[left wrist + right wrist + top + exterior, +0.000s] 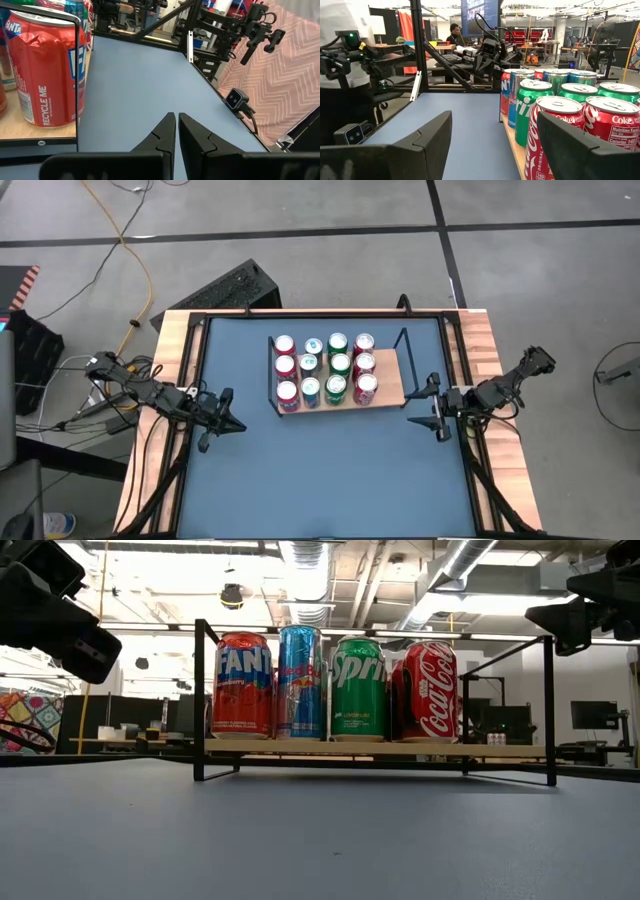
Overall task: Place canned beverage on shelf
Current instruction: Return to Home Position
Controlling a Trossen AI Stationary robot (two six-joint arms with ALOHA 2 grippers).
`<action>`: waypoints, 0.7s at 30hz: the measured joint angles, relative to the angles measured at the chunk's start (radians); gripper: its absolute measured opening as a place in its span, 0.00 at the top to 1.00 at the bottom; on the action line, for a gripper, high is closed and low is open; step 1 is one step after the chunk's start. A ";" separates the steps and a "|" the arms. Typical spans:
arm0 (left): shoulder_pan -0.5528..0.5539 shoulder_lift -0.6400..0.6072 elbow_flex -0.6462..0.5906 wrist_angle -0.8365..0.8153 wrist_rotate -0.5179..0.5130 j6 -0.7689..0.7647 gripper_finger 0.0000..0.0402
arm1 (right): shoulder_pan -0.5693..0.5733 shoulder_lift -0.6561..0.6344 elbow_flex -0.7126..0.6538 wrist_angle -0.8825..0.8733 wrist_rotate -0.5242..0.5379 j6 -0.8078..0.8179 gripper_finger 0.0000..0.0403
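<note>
Cans [340,365], glossy cylinders, fill wire-framed wooden shelf [389,375].

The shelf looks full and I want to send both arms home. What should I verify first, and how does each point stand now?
1. Left gripper carries nothing, fingers shut: ok.
2. Right gripper carries nothing, fingers open: ok.
3. Both grippers stand apart from the shelf, one at each end: ok.
4. Twelve cans upright on the board, four columns of three: ok.
5. Front row flush with the board's edge: cannot tell.
</note>
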 joint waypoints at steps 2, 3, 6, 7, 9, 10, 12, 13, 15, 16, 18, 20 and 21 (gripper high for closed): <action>0.000 0.000 0.000 0.000 0.000 0.000 0.98 | 0.000 0.000 0.000 0.000 0.000 0.000 0.30; 0.000 0.000 0.000 0.000 0.000 0.000 0.98 | 0.000 0.000 0.000 0.000 0.000 0.000 0.30; 0.000 0.000 0.001 0.000 -0.001 0.000 0.98 | 0.000 0.000 0.000 0.000 0.000 0.000 0.30; 0.000 0.000 0.001 0.000 -0.001 0.000 0.98 | 0.000 0.000 0.000 0.000 0.000 0.000 0.30; 0.000 0.000 0.001 0.000 -0.001 0.000 0.98 | 0.000 0.000 0.000 0.000 0.000 0.000 0.30; -0.003 0.000 0.001 0.000 -0.004 0.000 0.98 | 0.000 0.000 0.000 0.000 0.000 0.000 0.30; -0.012 0.000 0.001 0.000 -0.005 0.000 0.98 | 0.000 0.000 0.000 0.000 0.000 0.000 0.30; -0.014 0.000 0.001 -0.001 -0.003 0.000 0.98 | 0.000 0.000 0.000 0.000 0.000 0.000 0.30; -0.014 0.000 0.001 -0.001 -0.002 0.000 0.98 | 0.000 0.000 0.000 0.000 0.000 0.000 0.30; -0.014 0.000 0.001 -0.001 -0.002 0.000 0.98 | 0.000 0.000 0.000 0.000 0.000 0.000 0.30; -0.014 0.000 0.001 -0.001 -0.001 0.000 0.98 | 0.000 0.000 0.000 0.000 0.000 0.000 0.30; -0.014 0.000 0.001 -0.001 -0.002 0.000 0.98 | 0.000 0.000 0.000 0.000 0.000 0.000 0.30; -0.014 0.000 0.001 -0.001 -0.002 0.000 0.98 | 0.000 0.000 0.000 0.000 0.000 0.000 0.30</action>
